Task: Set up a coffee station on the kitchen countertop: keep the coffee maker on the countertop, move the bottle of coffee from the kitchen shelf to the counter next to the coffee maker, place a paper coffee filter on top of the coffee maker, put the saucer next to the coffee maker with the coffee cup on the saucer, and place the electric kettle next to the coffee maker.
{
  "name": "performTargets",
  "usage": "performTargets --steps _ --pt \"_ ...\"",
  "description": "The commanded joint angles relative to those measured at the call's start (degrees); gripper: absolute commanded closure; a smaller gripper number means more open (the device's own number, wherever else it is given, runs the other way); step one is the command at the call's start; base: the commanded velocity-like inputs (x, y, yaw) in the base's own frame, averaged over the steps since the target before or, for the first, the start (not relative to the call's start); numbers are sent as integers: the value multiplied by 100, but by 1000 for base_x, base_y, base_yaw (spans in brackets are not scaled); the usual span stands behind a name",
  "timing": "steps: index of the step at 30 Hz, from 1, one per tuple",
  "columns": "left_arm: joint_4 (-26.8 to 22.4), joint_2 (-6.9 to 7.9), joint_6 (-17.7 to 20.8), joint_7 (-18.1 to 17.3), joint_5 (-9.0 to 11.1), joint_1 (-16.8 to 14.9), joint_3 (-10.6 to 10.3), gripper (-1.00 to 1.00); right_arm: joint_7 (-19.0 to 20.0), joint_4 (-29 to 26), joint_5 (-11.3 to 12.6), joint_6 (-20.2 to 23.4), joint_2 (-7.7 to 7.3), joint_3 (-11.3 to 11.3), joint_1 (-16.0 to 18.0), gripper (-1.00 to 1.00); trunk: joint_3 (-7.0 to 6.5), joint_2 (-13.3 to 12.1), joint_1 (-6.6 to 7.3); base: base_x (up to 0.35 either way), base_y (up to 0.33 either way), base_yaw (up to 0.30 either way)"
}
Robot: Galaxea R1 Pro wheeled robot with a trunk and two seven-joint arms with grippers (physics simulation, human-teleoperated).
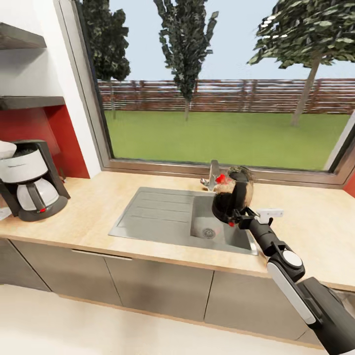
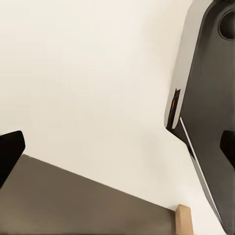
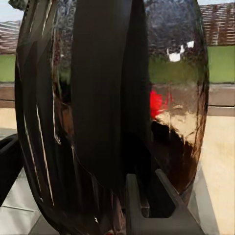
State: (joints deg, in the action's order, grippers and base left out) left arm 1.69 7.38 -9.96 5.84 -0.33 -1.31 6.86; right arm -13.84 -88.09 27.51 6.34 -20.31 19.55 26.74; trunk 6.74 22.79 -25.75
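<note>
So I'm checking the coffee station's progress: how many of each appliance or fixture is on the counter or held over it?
Coffee maker: 1
Kettle, held by right gripper: 1
Sink: 1
Faucet: 1
Total: 4

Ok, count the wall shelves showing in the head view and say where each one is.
2. Both are at upper left, above the coffee maker: the higher shelf near the top corner, the lower shelf below it, over the red wall. More may lie out of frame.

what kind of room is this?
A home kitchen, most likely: a wood-grain countertop with a steel sink under a garden window, and a coffee maker at its left end.
</note>
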Motion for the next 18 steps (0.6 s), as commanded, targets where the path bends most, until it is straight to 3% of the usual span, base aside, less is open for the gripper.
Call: performTargets --steps 1,11,18 --pt "16 0 -35 5 0 -10 38 -100 -49 -15 17 21 -8 14 7 100 12 13 -3 0 0 278" --pt "6 0 -42 7 14 -10 52 -100 -49 -7 17 21 -8 14 7 100 11 13 -3 0 0 276" --pt "6 0 -41 6 15 -10 52 -100 -49 -6 17 23 -8 14 7 100 -10 13 -3 0 0 185"
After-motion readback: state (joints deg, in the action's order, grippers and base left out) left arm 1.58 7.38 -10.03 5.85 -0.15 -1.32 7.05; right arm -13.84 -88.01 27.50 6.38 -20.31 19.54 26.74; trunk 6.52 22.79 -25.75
